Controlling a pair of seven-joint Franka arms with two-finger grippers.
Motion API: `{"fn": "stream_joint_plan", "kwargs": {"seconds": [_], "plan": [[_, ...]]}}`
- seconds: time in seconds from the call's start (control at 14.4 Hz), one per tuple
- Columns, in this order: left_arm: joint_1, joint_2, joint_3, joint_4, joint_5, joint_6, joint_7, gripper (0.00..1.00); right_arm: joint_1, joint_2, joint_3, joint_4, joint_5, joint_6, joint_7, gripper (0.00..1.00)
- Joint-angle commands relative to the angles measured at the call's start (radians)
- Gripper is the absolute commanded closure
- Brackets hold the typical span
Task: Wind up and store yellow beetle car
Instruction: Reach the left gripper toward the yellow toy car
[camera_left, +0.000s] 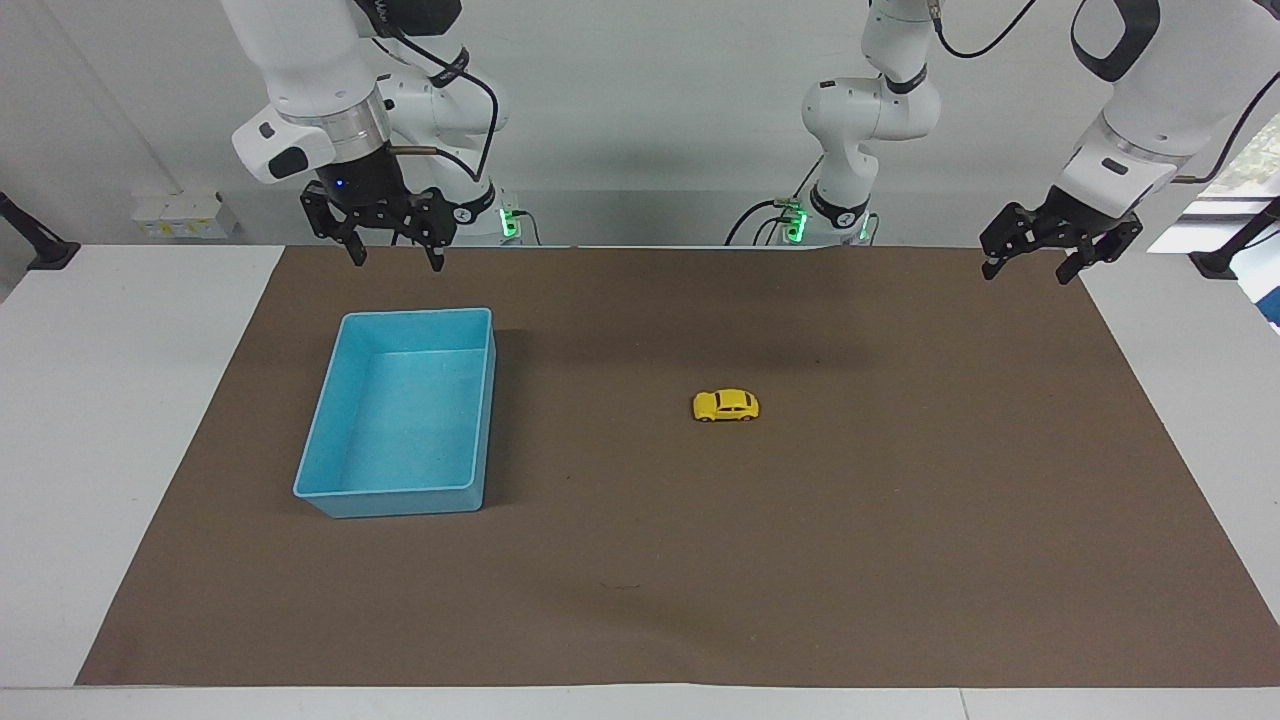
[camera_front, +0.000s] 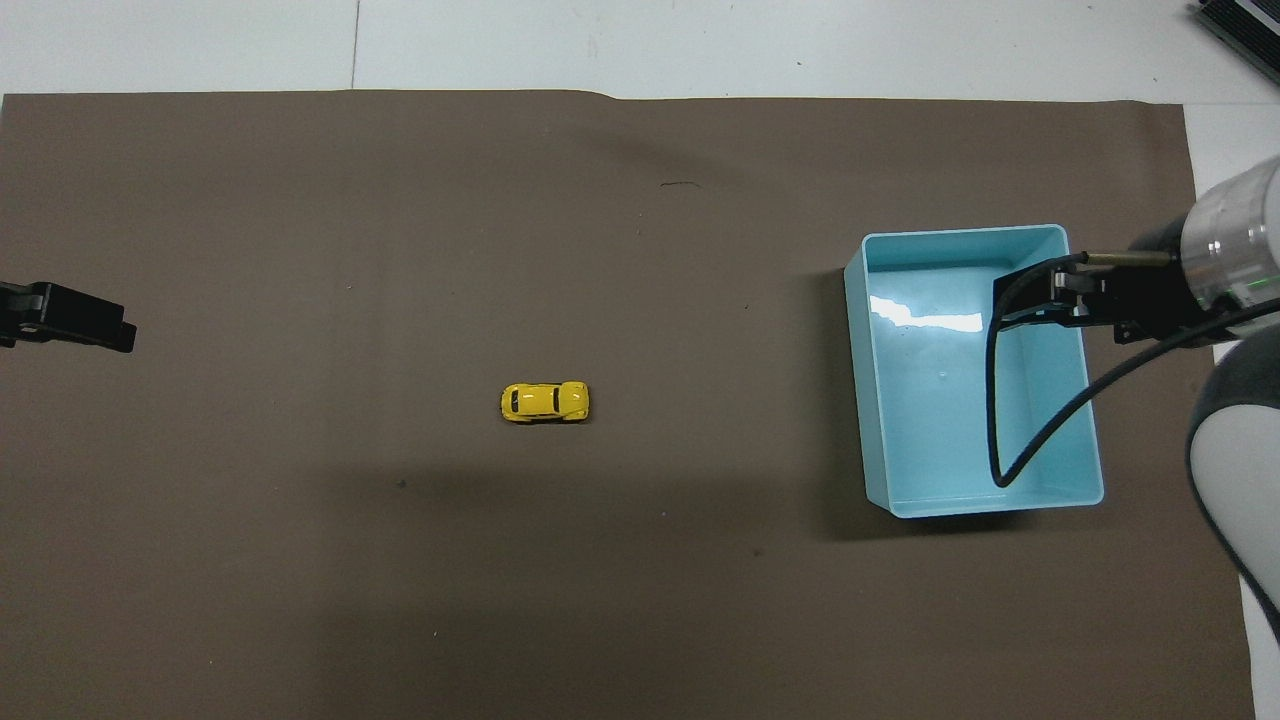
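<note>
Item one: yellow beetle car (camera_left: 726, 405) (camera_front: 545, 402), on its wheels on the brown mat (camera_left: 640, 560) (camera_front: 400, 600) covering my worktop (camera_left: 100, 400), mid-mat, untouched. Item two: blue bin (camera_left: 345, 496) (camera_front: 866, 380), upright toward my right arm's end, well apart from the car. Item three: my right hand (camera_left: 394, 252) (camera_front: 1045, 300), fingers spread, holding nothing, raised over the bin. Item four: my left hand (camera_left: 1032, 267) (camera_front: 70, 318), fingers apart, holding nothing, raised over the mat at my left arm's end.

Yellow beetle car (camera_left: 726, 405) sits beside blue bin (camera_left: 405, 412), apart.
</note>
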Motion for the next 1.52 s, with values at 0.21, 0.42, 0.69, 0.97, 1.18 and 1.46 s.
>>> {"fn": "stream_joint_plan", "kwargs": {"seconds": [0.21, 0.42, 0.69, 0.97, 1.18, 1.46], "plan": [[-0.017, -0.017, 0.012, -0.002, 0.008, -0.028, -0.002, 0.0, -0.02, -0.014, 0.002, -0.009, 0.03, 0.0, 0.01, 0.0], [-0.019, -0.017, 0.012, -0.002, 0.01, -0.021, 0.12, 0.0, -0.02, -0.014, 0.002, -0.009, 0.03, 0.001, 0.01, 0.0], [-0.023, -0.015, 0.012, -0.004, 0.01, 0.012, 0.317, 0.0, -0.02, -0.014, 0.002, -0.009, 0.03, 0.001, 0.01, 0.0], [-0.068, -0.015, -0.007, -0.004, 0.008, 0.013, 0.661, 0.0, -0.02, -0.014, 0.002, -0.009, 0.029, 0.0, 0.009, 0.0], [-0.123, -0.02, -0.007, -0.01, 0.013, 0.009, 0.861, 0.0, -0.022, -0.014, -0.004, -0.009, 0.029, 0.0, 0.01, 0.0], [-0.2, -0.011, -0.007, -0.056, 0.013, 0.056, 0.945, 0.0, -0.023, -0.014, -0.015, -0.009, 0.029, 0.0, 0.01, 0.0]]}}
